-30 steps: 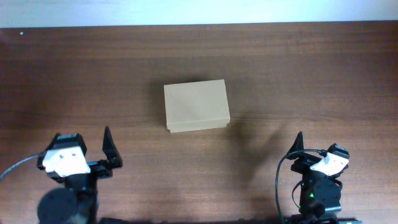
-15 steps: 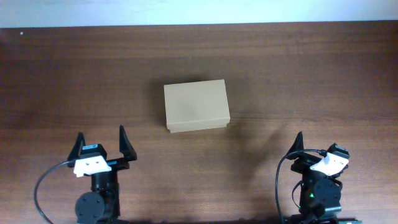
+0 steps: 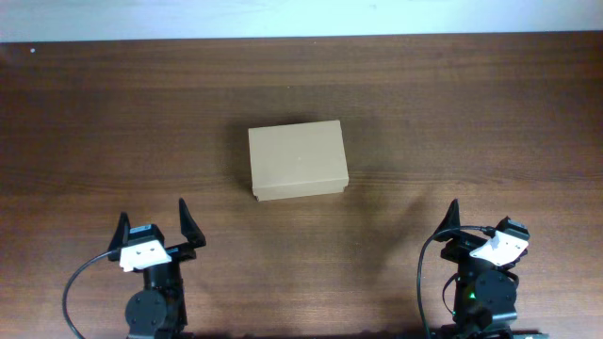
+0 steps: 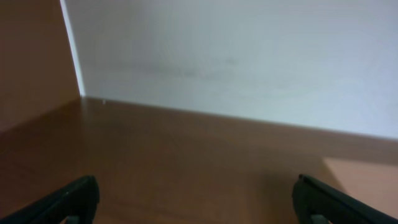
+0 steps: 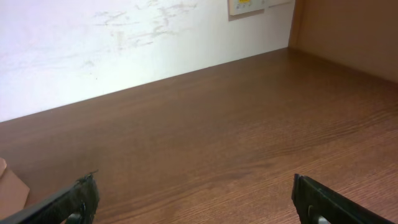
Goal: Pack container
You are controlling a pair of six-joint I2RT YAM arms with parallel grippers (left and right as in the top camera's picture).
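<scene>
The container, a plain tan cardboard box with its lid down, lies in the middle of the brown table. My left gripper sits near the front edge, well short of the box and to its left, open with nothing between its fingers. In the left wrist view the gripper points at the back wall, and a corner of the container shows at far right. My right gripper rests at the front right, open and empty. The right wrist view has the gripper over bare wood, with a bit of the container at far left.
The dark wood table runs back to a white wall. Brown side panels close off the far corners in both wrist views. Cables trail from both arm bases at the front edge.
The left arm has turned from a twisted pose to face straight ahead, both fingers now showing spread, and settled slightly right. The right arm and the container have not moved.
</scene>
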